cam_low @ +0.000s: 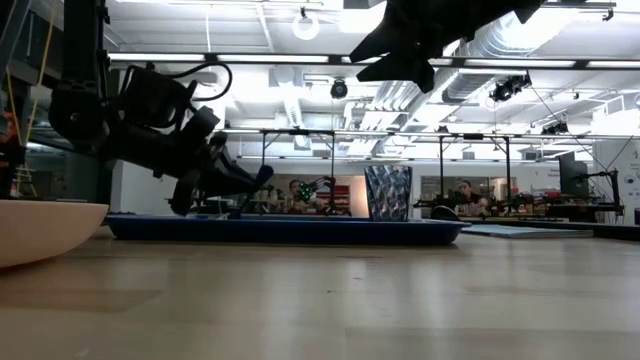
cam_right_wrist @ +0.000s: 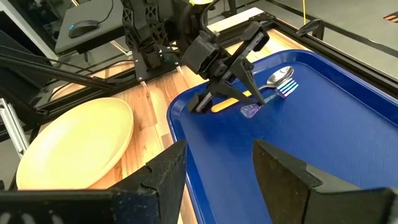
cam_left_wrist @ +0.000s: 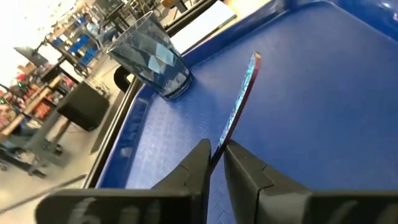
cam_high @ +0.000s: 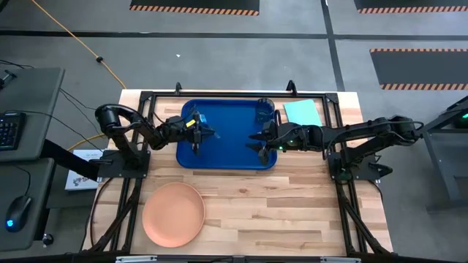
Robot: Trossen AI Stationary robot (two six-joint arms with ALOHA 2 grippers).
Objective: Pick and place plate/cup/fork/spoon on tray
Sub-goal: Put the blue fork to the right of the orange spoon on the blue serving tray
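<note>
From above, the large dark-blue rectangular plastic tray (cam_high: 230, 150) sits at centre frame, both arms leaning over it. The left gripper (cam_high: 199, 133) hangs over the tray's left part, the right gripper (cam_high: 261, 140) over its right. The big round peach-orange plate (cam_high: 173, 212) sits on the wood at lower left, well apart from the tray, so by my reckoning that one is not yet placed. The cutlery is too small to make out here, and the tumbler shows only as a dark shape at the tray's upper right corner.

At table height, the plate's rim (cam_low: 45, 228) pokes in at the left edge, cut off. The left gripper (cam_low: 215, 190) hovers low over the tray (cam_low: 290, 230); what it holds is lost against the bright room.

Past the left wrist, its fingers are clenched on the handle of the slim teal-green plastic fork (cam_left_wrist: 239, 102), which slants away toward the tray floor (cam_left_wrist: 323, 112). The small translucent dark-blue tumbler (cam_left_wrist: 152, 56) stands upright near the tray's corner: cup done.

Past the right wrist, the right gripper (cam_right_wrist: 217, 168) is spread and holds nothing. Upper centre, the left gripper (cam_right_wrist: 227, 84) pinches the fork (cam_right_wrist: 258, 102), whose tip is just beside the small silvery metal spoon (cam_right_wrist: 281, 76) lying on the tray: spoon done. Whether the fork tip touches the tray, I cannot tell. An orange streak under those fingers is unclear.
</note>
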